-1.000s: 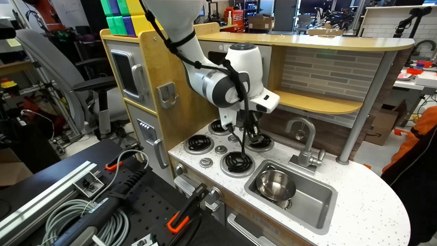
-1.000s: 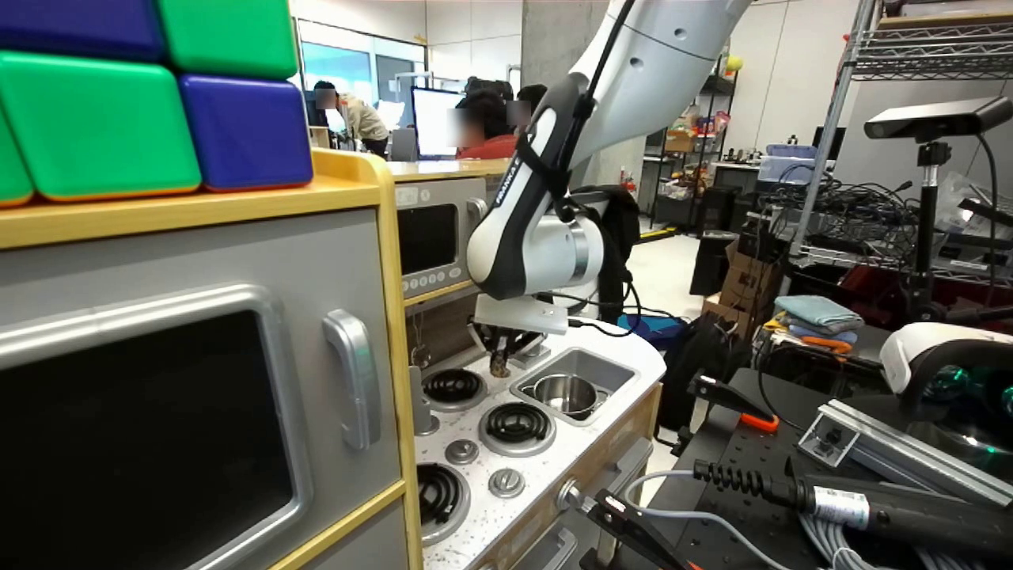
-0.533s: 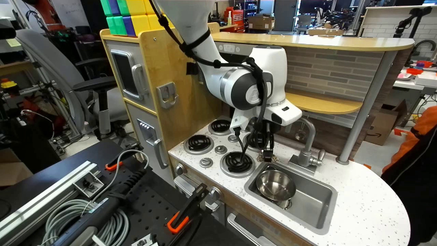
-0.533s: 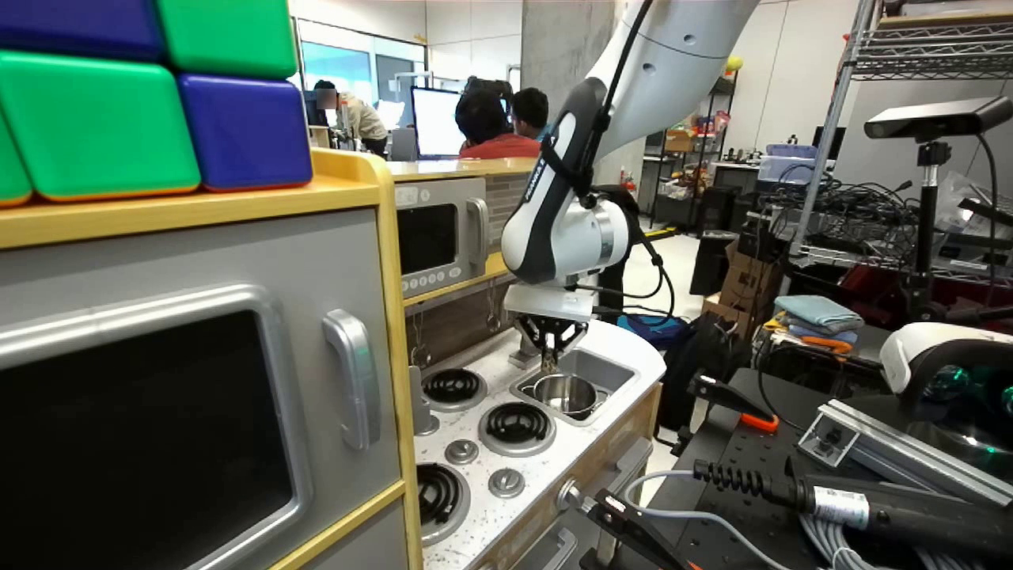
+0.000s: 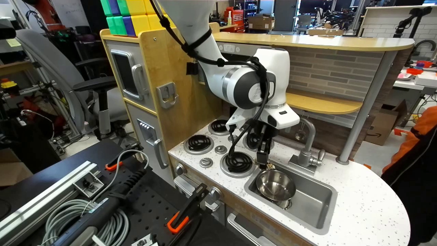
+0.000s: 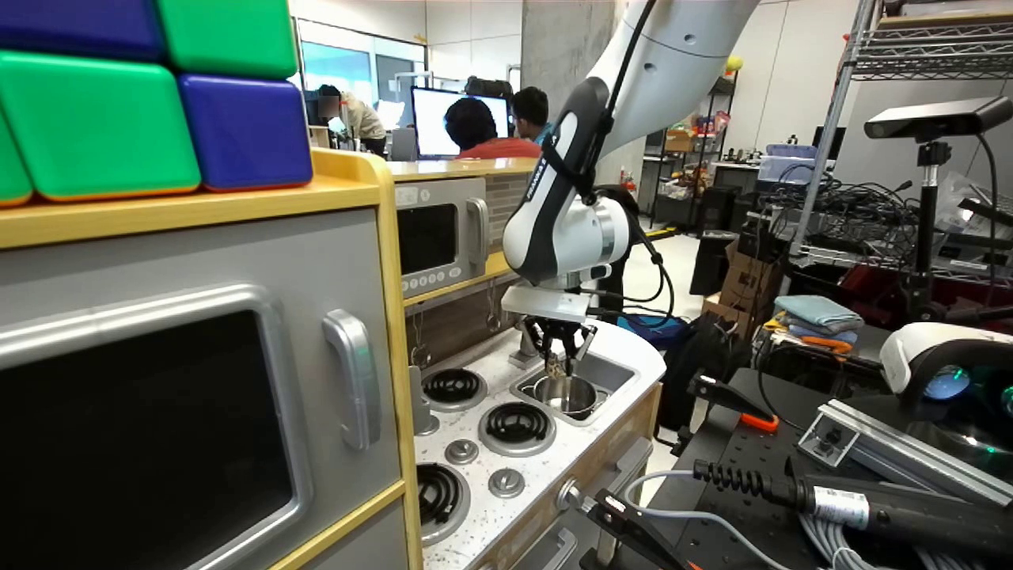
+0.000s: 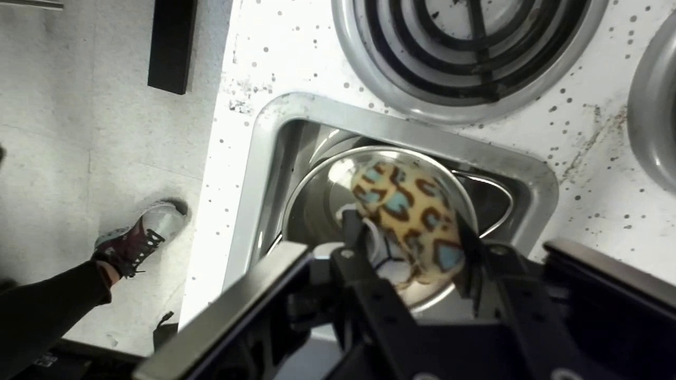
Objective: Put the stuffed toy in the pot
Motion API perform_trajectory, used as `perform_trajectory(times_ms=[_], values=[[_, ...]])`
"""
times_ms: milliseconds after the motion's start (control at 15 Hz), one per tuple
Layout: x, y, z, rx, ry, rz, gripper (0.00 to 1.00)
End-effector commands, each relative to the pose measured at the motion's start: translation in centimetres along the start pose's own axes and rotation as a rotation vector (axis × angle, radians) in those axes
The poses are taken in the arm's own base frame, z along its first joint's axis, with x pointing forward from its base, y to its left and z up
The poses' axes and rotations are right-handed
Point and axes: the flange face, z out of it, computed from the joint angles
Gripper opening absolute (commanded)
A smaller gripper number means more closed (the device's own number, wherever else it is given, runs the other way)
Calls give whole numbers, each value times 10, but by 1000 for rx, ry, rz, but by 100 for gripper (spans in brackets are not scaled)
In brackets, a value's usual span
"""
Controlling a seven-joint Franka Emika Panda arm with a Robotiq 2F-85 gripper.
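Stuffed toy [image 7: 409, 206]: there it is, tan, with light-blue spots ringed in brown, a little blurred, right over the pot [image 5: 277, 188] as the wrist view looks down! Above the rim or below it? I cannot tell from here.
Gripper [image 7: 411, 237]: pointing down, jaws parted, the toy in the gap between them; whether either side touches it, I cannot tell.
Pot: round, shiny silver, sitting inside the sink [image 5: 314, 205], at the end nearest the black-coiled burner [image 5: 239, 165].
Arm [image 5: 235, 83]: white and black, leaning in over the white speckled countertop [image 5: 368, 205], a dark cable [image 5: 221, 62] strapped along it.
Faucet [image 5: 310, 136]: grey, hooked, standing upright just beside the sink.
Shelf [image 5: 324, 101]: yellow wood with a curved edge, higher than the faucet and behind it.
Green block [image 6: 99, 127]: up on top of the wooden cabinet [image 6: 340, 190], just beside a blue block [image 6: 247, 131], both bright as anything!
Shoe [image 7: 132, 245]: dark red with black laces, on the pale floor [image 7: 58, 174] past the countertop's edge, a dark trouser leg [image 7: 53, 311] above it.
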Motion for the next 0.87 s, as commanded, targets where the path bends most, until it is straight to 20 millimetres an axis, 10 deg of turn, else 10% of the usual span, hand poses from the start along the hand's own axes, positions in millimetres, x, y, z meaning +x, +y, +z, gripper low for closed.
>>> perform_trajectory(times_ms=[0, 267, 800], values=[[-2, 2, -8, -63, -10, 31, 72], [-17, 7, -18, -100, -54, -23, 99], [-71, 17, -76, -127, -231, -253, 100]])
